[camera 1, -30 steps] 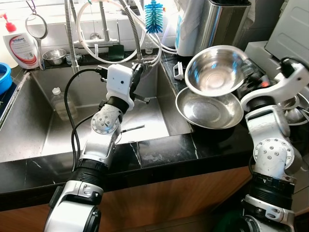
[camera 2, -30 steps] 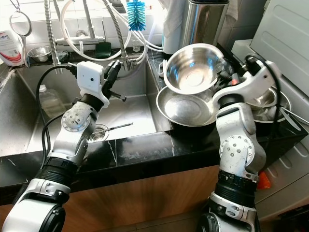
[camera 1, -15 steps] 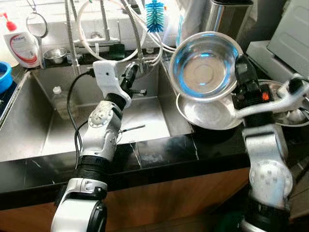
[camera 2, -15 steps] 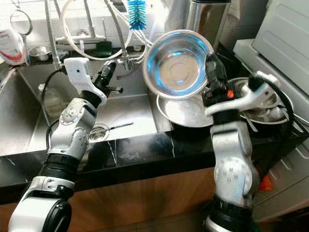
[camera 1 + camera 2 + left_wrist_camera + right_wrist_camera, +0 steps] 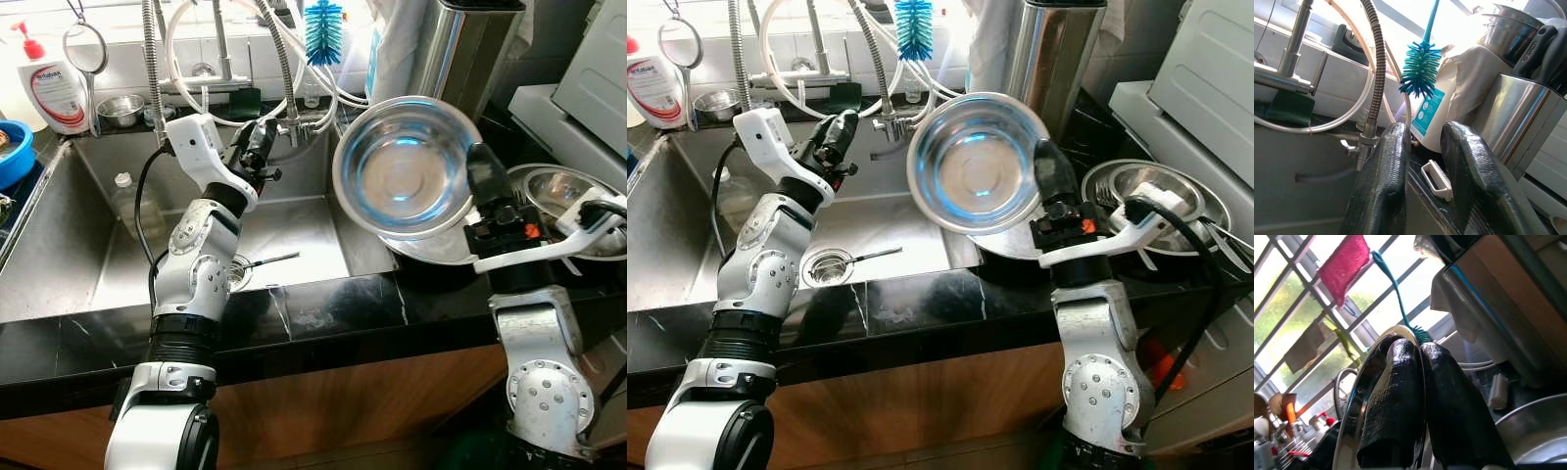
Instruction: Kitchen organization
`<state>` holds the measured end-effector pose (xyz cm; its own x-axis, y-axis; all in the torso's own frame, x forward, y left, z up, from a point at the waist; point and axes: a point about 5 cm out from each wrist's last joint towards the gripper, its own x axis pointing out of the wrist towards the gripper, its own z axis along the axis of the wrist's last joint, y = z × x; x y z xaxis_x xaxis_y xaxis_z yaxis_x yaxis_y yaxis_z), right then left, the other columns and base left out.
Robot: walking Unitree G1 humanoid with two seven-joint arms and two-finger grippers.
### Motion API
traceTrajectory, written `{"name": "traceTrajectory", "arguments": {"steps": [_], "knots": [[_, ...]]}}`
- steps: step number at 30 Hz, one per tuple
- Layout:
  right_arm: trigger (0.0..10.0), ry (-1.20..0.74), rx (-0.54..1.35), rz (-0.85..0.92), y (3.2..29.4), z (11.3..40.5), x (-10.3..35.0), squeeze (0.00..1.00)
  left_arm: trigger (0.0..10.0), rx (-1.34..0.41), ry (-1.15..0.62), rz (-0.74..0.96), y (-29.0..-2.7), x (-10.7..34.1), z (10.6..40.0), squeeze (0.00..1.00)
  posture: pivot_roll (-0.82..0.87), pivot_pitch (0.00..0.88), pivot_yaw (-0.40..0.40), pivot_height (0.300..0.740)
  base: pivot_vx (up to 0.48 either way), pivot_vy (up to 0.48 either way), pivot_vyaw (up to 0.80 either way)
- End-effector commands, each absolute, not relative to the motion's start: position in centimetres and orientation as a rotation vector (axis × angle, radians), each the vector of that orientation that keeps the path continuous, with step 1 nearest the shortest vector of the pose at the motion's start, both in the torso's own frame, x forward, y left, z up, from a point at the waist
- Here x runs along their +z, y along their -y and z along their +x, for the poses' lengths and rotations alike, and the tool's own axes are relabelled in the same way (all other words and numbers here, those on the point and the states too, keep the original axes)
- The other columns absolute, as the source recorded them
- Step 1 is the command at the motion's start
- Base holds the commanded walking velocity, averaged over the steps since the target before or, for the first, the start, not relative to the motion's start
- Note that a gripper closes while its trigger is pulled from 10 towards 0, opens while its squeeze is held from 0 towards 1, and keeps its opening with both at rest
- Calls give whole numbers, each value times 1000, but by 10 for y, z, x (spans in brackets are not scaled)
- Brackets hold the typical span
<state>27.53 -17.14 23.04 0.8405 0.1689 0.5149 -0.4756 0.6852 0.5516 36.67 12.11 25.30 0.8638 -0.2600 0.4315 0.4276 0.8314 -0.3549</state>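
Note:
A steel bowl [image 5: 407, 166] hangs tipped on its edge above the counter's left end, its hollow facing me. My right gripper [image 5: 478, 168] is shut on its right rim; in the right wrist view the rim [image 5: 1352, 421] runs between the two black fingers [image 5: 1396, 391]. Under it a wider steel bowl [image 5: 436, 250] rests on the black counter [image 5: 323, 313]. My left gripper [image 5: 260, 147] is raised over the sink [image 5: 59, 264] beside the faucet hose. Its fingers [image 5: 1386, 186] stand slightly apart with nothing between them.
In the sink are a plastic bottle [image 5: 122, 201] and a drain strainer [image 5: 237, 272] with a thin utensil across it. Behind are a soap bottle [image 5: 54, 83], a small steel bowl [image 5: 122, 108], a teal brush [image 5: 321, 29] and a steel canister [image 5: 470, 49]. More steel bowls [image 5: 563, 186] sit at the right.
The right gripper has tipped the steel bowl more upright and carried it left toward the sink. The left gripper has turned, nearly in place.

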Motion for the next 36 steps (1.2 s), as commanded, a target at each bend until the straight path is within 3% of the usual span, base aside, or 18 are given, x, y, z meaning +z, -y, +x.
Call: {"name": "traceTrajectory", "arguments": {"steps": [1,4,5,6,11,12,13,15,18,22,31,32,36], "knots": [[10000,483,243,717,191,275,231,0,10000,-369,361,-476,-124,252,368,0,17,36,-19,740,0,0,0],[10000,488,178,725,201,276,229,0,10000,-408,363,-476,-122,254,367,0,18,34,-18,740,0,0,0],[10000,493,162,729,205,276,228,0,10000,-437,374,-472,-119,256,365,122,19,33,-17,740,0,0,0],[10000,493,161,727,205,276,228,0,10000,-446,376,-476,-118,256,364,1000,20,33,-17,740,0,0,0],[10000,507,193,733,205,274,230,0,10000,-549,354,-489,-106,257,359,1000,21,26,-17,740,0,0,0],[10000,513,207,735,204,274,231,0,10000,-602,346,-489,-101,257,356,643,22,23,-17,740,0,0,0],[10000,516,216,736,204,273,232,0,10000,-636,341,-489,-98,257,354,0,23,20,-16,740,0,0,0],[10000,530,265,747,200,271,234,0,10000,-770,320,-461,-84,257,344,0,23,19,-16,740,0,0,0],[10000,545,308,758,197,269,237,0,10000,-815,311,-438,-79,256,340,0,23,10,-14,740,0,0,0],[10000,570,420,775,186,262,242,0,10000,-852,297,-435,-74,255,337,0,24,5,-14,740,0,0,0],[10000,552,428,767,185,263,239,0,10000,-863,297,-456,-75,256,334,0,27,0,-16,740,0,0,0],[10000,553,424,766,185,263,239,0,10000,-839,300,-447,-77,254,335,1000,26,0,-16,740,0,0,0],[10000,547,395,756,189,264,238,0,10000,-819,284,-463,-78,251,336,1000,23,13,-18,740,0,0,0]]}}
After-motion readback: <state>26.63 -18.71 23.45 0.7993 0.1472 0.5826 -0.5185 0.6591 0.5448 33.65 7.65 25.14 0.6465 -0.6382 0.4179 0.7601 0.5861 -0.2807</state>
